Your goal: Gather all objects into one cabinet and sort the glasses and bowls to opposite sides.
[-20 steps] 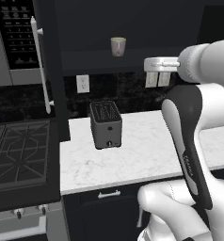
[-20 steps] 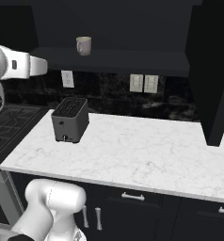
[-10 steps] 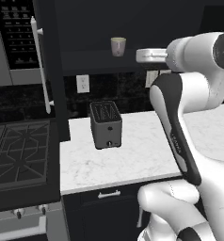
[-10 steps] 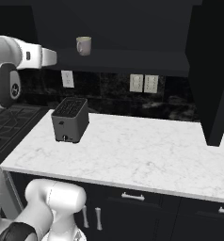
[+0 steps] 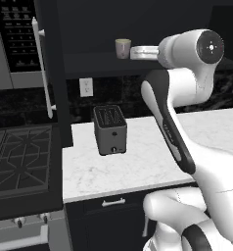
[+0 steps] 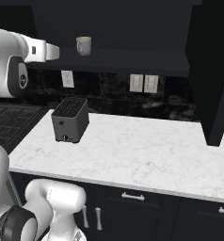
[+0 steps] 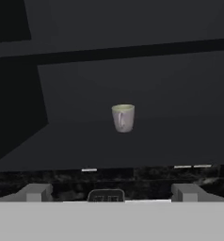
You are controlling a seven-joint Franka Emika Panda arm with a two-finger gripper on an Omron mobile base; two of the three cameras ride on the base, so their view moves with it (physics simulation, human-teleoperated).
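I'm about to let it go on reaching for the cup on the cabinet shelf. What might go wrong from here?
1. The cream cup stands alone on the dark shelf; with the open hand apart from it and low, a finger might knock it over instead of straddling it.
2. The toaster sits on the counter right below, so a dropped cup could hit it.

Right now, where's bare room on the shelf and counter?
Shelf: bare right of the cup, through to the door. Counter: bare marble from the toaster rightward. Tightest spot: in front of the cup, where the open gripper is.
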